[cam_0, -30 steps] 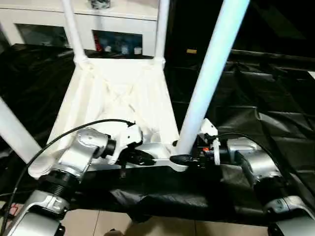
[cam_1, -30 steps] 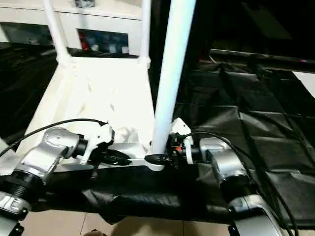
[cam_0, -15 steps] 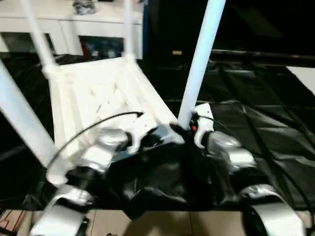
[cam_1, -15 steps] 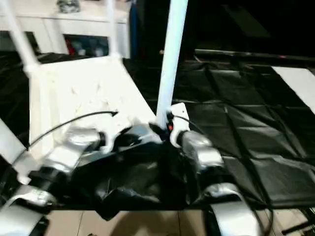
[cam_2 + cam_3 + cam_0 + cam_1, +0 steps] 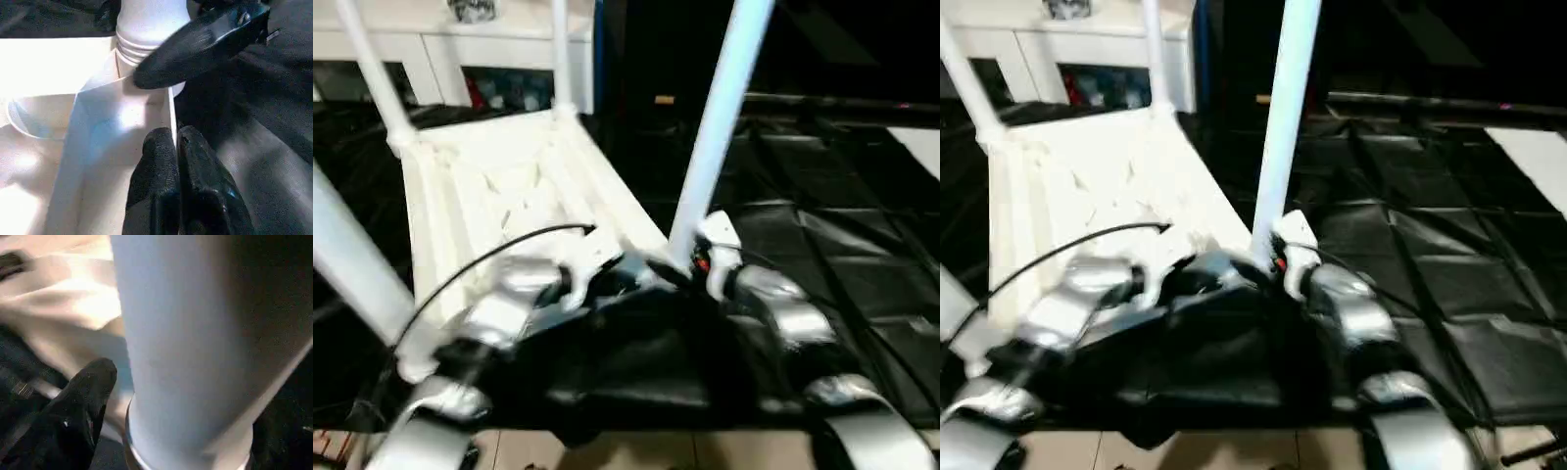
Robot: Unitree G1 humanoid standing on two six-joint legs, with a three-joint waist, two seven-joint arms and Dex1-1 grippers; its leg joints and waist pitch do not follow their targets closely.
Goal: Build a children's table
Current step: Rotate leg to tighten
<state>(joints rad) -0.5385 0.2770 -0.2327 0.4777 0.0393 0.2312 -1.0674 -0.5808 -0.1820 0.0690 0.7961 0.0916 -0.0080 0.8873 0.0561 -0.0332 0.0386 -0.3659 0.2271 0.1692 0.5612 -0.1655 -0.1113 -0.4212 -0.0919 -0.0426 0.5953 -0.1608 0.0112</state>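
Evidently upturned white table (image 5: 509, 186), seemingly four-legged.

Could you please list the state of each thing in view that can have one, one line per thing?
Table top: upside down on the black sheet, ribbed underside up.
Near right leg: upright in its corner socket, threads showing at its base.
Two far legs: standing in their sockets.
Near left leg: standing, leaning in the picture.
Left gripper: shut, on the top's edge wall.
Right gripper: one finger beside the near right leg's base.

Silver forearms (image 5: 781, 311), black cable (image 5: 499, 255), black pincer fingers (image 5: 161, 166).
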